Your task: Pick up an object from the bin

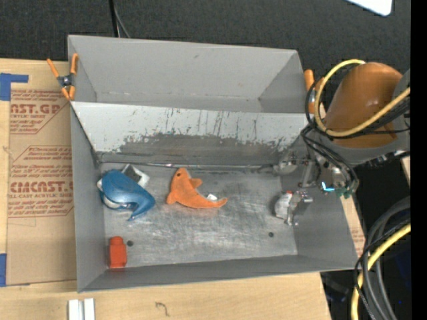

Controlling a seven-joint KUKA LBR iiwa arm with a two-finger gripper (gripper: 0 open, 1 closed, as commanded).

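Pincer (pixel 291 209) hangs low at the 3 o'clock side of the grey bin (pixel 200 79), at a small whitish object with a bit of red; whether it stands wide or narrow cannot be told. The next thing, well apart toward 9 o'clock, is an orange fish-shaped toy (pixel 192 193) lying near the floor's middle. Further out at 9 o'clock lies a blue whale-shaped toy (pixel 123 191), with a small white piece (pixel 138 175) at its 1 o'clock edge. A small red block (pixel 117 252) sits at 7 o'clock, near the left wall.
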